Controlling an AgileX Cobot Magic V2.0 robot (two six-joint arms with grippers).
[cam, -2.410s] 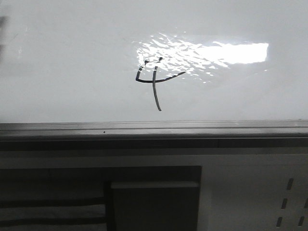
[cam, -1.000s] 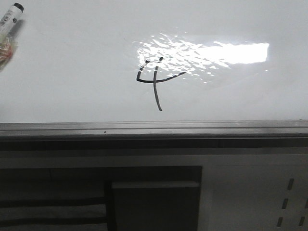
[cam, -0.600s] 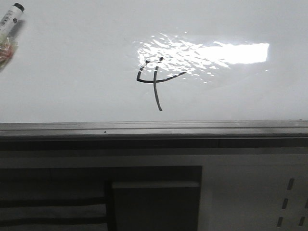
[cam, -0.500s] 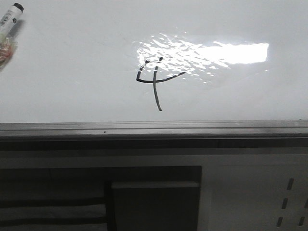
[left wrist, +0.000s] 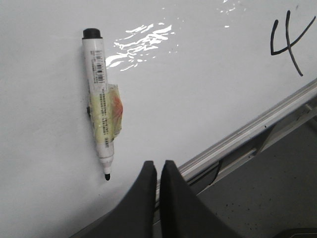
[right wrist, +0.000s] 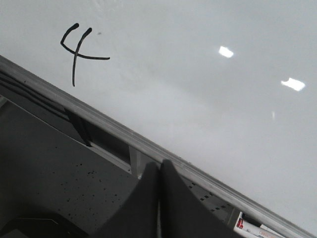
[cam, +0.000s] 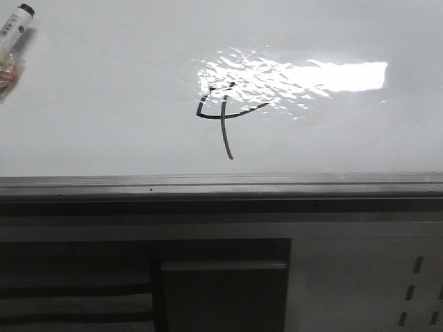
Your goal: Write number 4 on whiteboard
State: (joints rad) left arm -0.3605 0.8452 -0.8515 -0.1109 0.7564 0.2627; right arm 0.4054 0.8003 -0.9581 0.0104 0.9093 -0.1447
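Hands first: left hand (left wrist: 158, 173) has its fingers pressed together with nothing in them, right hand (right wrist: 159, 171) same deal, both hanging over the whiteboard's (cam: 104, 104) grey rail (cam: 221, 185). Past the left one a marker (left wrist: 100, 106) lies flat on the board, uncapped, yellow tape round its middle. Further out sits the number 4 (cam: 223, 117), black, by the glare (cam: 304, 76)

A lab bench – whiteboard (cam: 104, 104) (metal-railed), perforated panel (cam: 415, 290) – no home
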